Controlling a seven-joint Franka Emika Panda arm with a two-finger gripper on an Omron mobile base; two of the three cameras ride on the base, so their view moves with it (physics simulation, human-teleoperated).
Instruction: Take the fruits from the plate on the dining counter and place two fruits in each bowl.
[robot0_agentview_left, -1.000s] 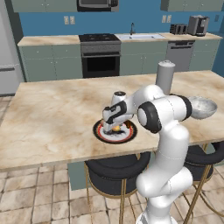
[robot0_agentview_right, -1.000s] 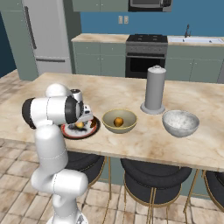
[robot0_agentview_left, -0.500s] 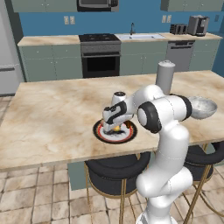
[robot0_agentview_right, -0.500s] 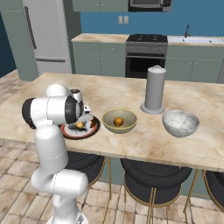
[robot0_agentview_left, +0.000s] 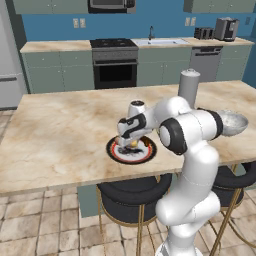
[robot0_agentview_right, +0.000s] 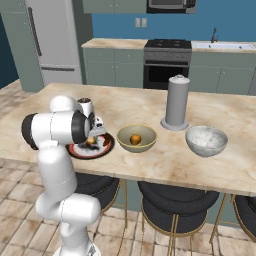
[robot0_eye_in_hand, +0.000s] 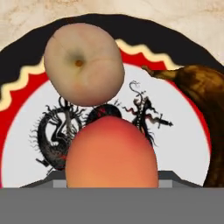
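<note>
My gripper (robot0_agentview_left: 131, 142) reaches down onto the plate (robot0_agentview_left: 113, 151) on the dining counter (robot0_agentview_left: 60, 130). In the hand view a reddish-orange fruit (robot0_eye_in_hand: 112, 153) sits right between the jaws, and the gripper is shut on it. Beyond it on the plate (robot0_eye_in_hand: 183, 140) lie a peach-pink fruit (robot0_eye_in_hand: 82, 64) and a dark brown fruit (robot0_eye_in_hand: 199, 92). In the right base view my gripper (robot0_agentview_right: 93, 138) hangs over the plate (robot0_agentview_right: 103, 149). The olive-yellow bowl (robot0_agentview_right: 125, 144) to its right holds a yellow-orange fruit (robot0_agentview_right: 135, 139). Farther right stands the white-grey speckled bowl (robot0_agentview_right: 206, 141).
A tall grey cylinder (robot0_agentview_right: 176, 102) stands behind the two bowls. Dark round stools (robot0_agentview_right: 170, 197) are tucked under the counter's near edge. The stove and sink run lies along the back wall. Bare counter stretches to the left of the plate.
The jaws have closed in around the reddish-orange fruit. The arm has barely moved over the plate.
</note>
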